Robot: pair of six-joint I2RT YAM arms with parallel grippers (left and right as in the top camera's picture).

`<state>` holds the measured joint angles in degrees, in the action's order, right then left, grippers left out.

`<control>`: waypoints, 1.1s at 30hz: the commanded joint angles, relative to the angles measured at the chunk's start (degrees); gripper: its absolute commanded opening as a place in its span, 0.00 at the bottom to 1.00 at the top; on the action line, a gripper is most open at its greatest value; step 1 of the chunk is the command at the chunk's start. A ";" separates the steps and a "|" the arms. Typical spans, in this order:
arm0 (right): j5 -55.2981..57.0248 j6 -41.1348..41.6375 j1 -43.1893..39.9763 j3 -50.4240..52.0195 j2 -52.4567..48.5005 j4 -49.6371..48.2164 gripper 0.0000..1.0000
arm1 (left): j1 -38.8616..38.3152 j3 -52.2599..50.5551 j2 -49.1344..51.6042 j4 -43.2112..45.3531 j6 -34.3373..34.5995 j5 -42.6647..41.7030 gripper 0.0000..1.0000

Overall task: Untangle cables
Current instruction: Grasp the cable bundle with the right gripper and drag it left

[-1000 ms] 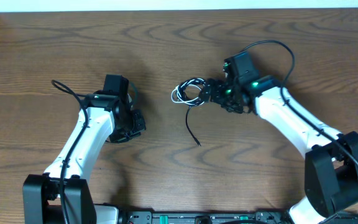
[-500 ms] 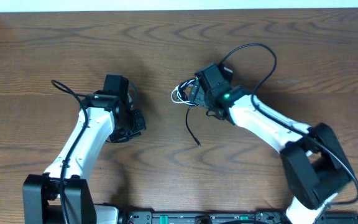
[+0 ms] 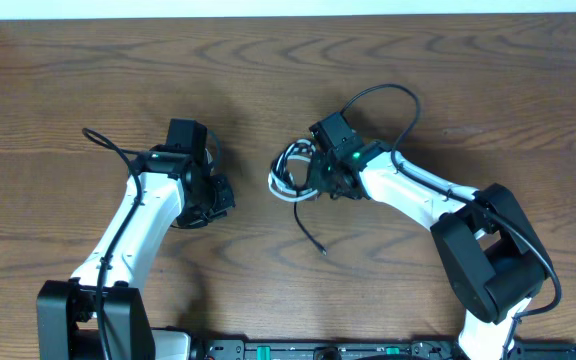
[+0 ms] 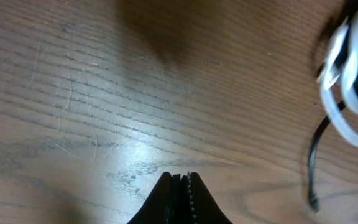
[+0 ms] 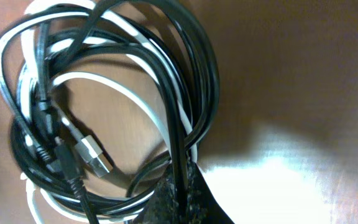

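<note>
The right end effector (image 5: 182, 194) has just gone from wide apart beside the bundle to clamped together. In the right wrist view its fingertips (image 5: 194, 186) pinch a black cord (image 5: 178, 134) where the loops cross at the coil's edge. Whether a white strand is caught in the pinch too cannot be told. Over the last second the arm has swung in from the right, and it now sits right over the cables (image 3: 290, 175) at the middle of the surface (image 3: 68, 80).

The coil is a tangle of black loops wound through a white cord (image 5: 132, 93), with a metal plug (image 5: 93, 152) lying inside the ring. It has been nudged slightly toward the left arm, and a loose black tail (image 3: 311, 228) trails out toward the robot's base.

The left end effector (image 4: 180, 185) stays pressed together on nothing, near the coil but apart from it.

The grasp looks made, so the task moves from reaching to pulling. With only one end effector holding, a pull will probably drag the whole knot.
</note>
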<state>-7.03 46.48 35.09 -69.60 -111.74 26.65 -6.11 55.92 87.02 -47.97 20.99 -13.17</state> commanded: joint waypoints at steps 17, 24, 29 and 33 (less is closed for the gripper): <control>-13.07 -17.92 2.67 -10.01 0.55 15.74 0.14 | -0.11 -0.37 0.11 -0.79 -3.87 0.28 0.08; -13.05 -17.81 3.02 -11.96 0.46 13.38 0.55 | -0.09 -0.37 0.11 -1.01 -3.82 0.33 0.08; -11.50 -17.84 4.04 -11.91 0.44 9.88 0.52 | -0.09 -0.37 0.11 -0.96 -3.82 0.33 0.09; -7.61 -14.03 6.05 -11.69 0.15 8.39 0.32 | -0.09 -0.37 0.11 -0.98 -3.85 0.35 0.08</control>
<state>-17.61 29.87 39.22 -80.86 -111.70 35.81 -6.11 55.92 87.02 -48.80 17.93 -13.21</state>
